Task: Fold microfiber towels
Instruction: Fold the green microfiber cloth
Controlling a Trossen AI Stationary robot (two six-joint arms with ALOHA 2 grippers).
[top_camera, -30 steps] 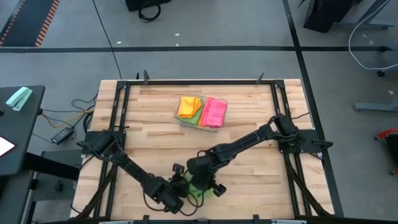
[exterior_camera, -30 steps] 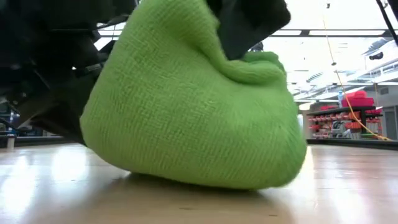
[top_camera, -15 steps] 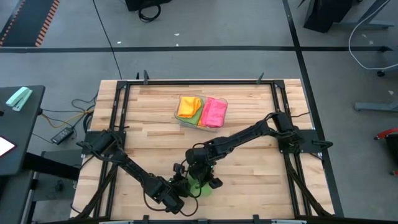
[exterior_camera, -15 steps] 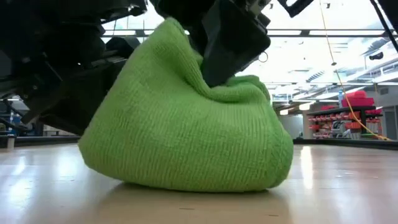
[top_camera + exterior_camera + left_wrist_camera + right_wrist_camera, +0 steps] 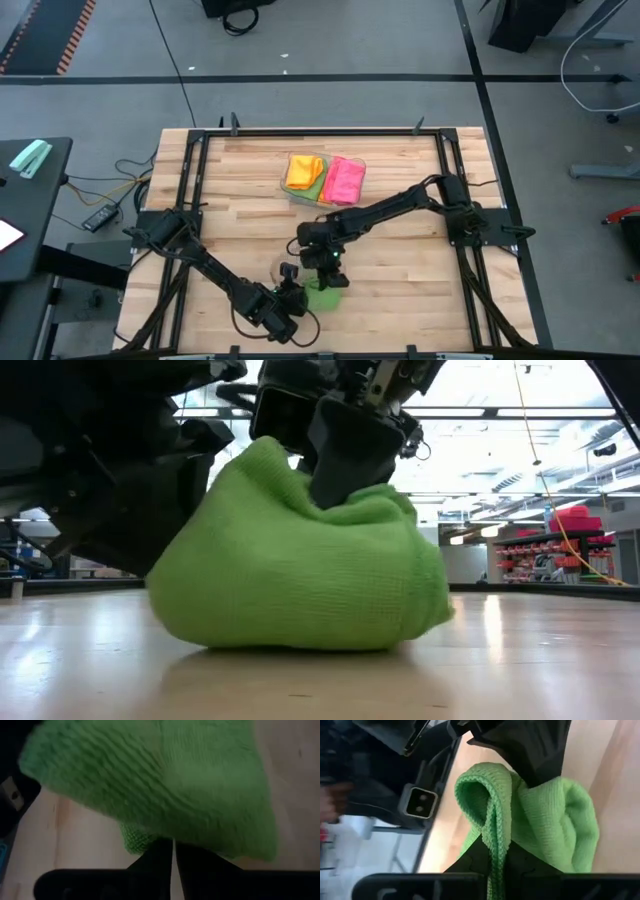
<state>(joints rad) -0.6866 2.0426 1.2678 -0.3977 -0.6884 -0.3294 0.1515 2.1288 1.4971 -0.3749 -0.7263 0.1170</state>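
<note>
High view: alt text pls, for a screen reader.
Both grippers pinch a bunched green towel near the wooden table's front edge, left gripper beside right gripper. Behind, a clear tray holds folded orange, green, pink towels.

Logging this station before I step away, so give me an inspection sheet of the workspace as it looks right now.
Surface: wooden table, bare around the work.
Job's things: green towel bunched near the table's front edge; orange towel and pink towel lie in the clear tray, with green showing between them.
Clutter: nothing seen on the table.
Grippers: left gripper shut on the green towel's edge; right gripper shut on a fold of it from above.
Cables: loose cables on the floor left of the table.
Surroundings: grey floor; side table at left.
</note>
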